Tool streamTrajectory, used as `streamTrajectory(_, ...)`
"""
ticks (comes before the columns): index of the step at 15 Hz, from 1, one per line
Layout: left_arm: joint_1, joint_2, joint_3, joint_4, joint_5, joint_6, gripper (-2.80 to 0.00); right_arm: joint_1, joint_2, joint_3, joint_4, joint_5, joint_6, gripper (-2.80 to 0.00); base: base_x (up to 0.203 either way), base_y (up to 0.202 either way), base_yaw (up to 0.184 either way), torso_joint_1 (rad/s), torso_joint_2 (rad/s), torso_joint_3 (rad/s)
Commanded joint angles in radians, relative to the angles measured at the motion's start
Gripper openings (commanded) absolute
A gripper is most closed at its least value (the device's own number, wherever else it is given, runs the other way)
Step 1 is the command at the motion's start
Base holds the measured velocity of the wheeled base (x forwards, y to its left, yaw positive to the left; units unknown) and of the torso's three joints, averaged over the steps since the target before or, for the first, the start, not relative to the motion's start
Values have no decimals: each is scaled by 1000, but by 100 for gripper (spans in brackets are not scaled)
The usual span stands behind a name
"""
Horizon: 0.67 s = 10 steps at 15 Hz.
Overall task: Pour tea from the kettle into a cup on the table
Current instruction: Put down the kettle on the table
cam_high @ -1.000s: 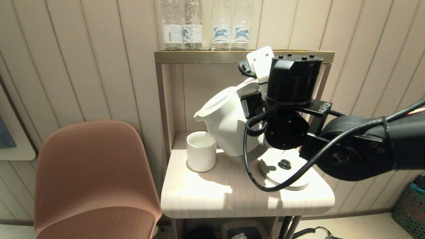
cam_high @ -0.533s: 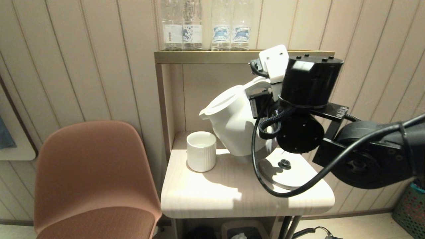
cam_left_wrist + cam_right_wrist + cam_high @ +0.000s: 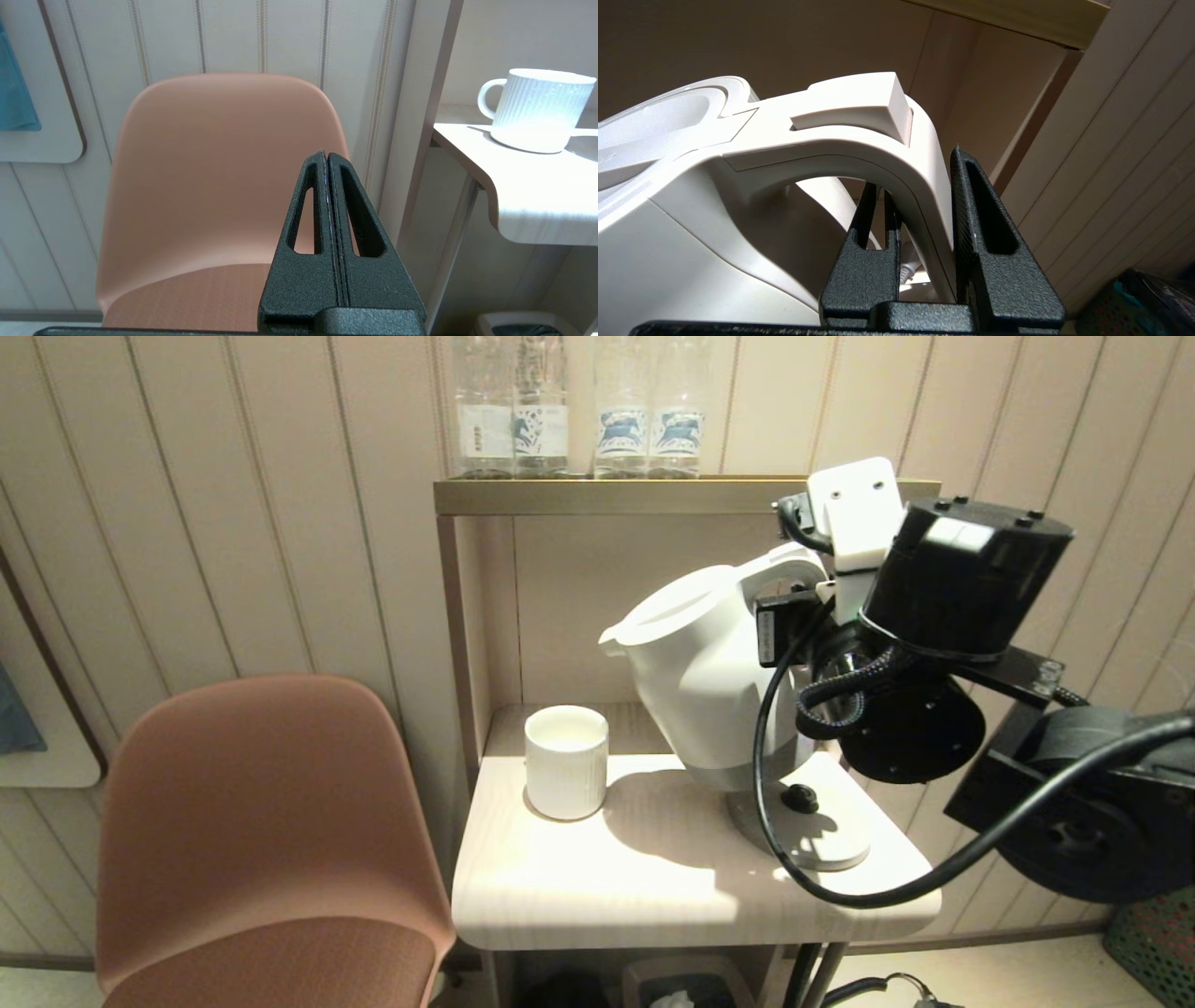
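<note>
**Kettle swings back from the cup**

Since a second ago the kettle (image 3: 709, 686), handle clamped in the right pincer (image 3: 920, 233), has partly righted and hovers near the desk's (image 3: 597, 896) right edge; a misaligned descent onto its base (image 3: 822, 831) could tip it. Cup (image 3: 566, 761) stands near the left edge.

Kettle (image 3: 700, 681): matt white plastic, smooth; dull silver band at its foot. Its handle (image 3: 878, 140) is the same smooth matt plastic.

Base (image 3: 822, 831), under the kettle: smooth white plastic, black stud in the middle.

Cup (image 3: 566, 762), beside the kettle: white, finely ribbed wall, looks like glazed ceramic.

Table (image 3: 607, 896), under the kettle: pale wood-grain top, smooth, low sheen.

Shelf (image 3: 560, 497), above the kettle: brass-coloured top, satin metallic look.

Bottles (image 3: 579, 411) on the shelf: clear glossy plastic, printed labels.

Right gripper (image 3: 924, 224), on the kettle's handle: black, grainy, rough-textured plastic. Left gripper (image 3: 327, 205), well apart from the kettle: same finish.

Chair (image 3: 261, 840), beyond the cup: pinkish-brown smooth matt shell; seat finely textured.
</note>
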Motion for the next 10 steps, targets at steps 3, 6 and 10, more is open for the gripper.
streamTrajectory(3,0,0,0,-1,0,-1,-280,-48,-40,64,-70,-15,13,-280,0,0,0,0,0,0)
streamTrajectory(6,0,0,0,-3,0,-1,-280,-70,-41,101,-138,-31,28,-280,0,0,0,0,0,0)
streamTrajectory(10,-1,0,0,-2,0,-1,-280,-89,-42,143,-206,-72,85,-280,0,0,0,0,0,0)
